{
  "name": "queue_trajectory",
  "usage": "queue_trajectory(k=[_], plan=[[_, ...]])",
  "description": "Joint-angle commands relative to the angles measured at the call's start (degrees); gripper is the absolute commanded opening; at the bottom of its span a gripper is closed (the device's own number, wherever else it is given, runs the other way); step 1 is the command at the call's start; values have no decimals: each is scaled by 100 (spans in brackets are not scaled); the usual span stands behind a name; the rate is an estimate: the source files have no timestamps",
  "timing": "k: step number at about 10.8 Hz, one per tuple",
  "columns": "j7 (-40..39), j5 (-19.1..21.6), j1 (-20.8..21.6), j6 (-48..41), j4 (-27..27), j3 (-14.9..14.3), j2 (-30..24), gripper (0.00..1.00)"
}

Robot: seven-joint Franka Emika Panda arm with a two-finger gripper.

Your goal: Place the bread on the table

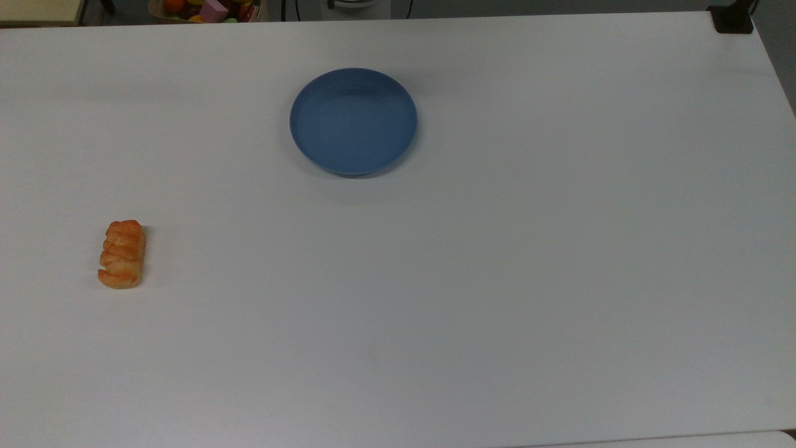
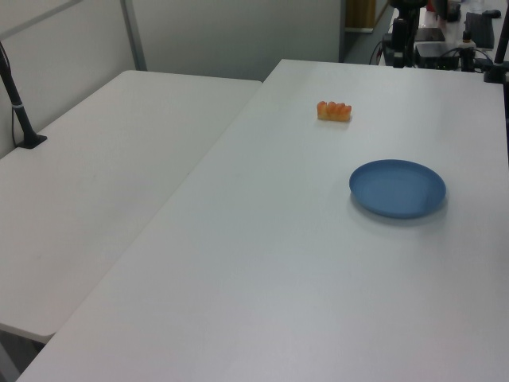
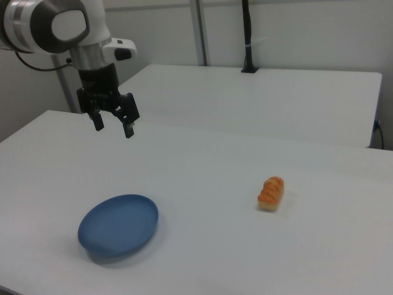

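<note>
The task looks done: the bread [image 1: 122, 254] lies flat on the white surface [image 1: 497, 280], well apart from the empty blue plate [image 1: 353, 121]. The end effector [image 3: 114, 125] is held raised above the surface beyond the plate, fingers spread, gripping nothing. A second white table [image 2: 103, 175] adjoins, backed by plain walls.

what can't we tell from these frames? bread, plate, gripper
- Bread: its underside and contact with the table are hidden by the bread itself in all three views.
- Blue plate: the underside is hidden in every view.
- Gripper: in the right view it is open and empty, raised over the table's far edge; height above the surface can't be judged.
- Bin contents: cut off by the top view's upper edge.
</note>
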Motion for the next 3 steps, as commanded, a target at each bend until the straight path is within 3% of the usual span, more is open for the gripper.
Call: queue_trajectory(k=[1,3], plan=[[21,-74,-376,-12,-126,340,-131,100],[12,-74,-360,-39,-126,360,-131,100]])
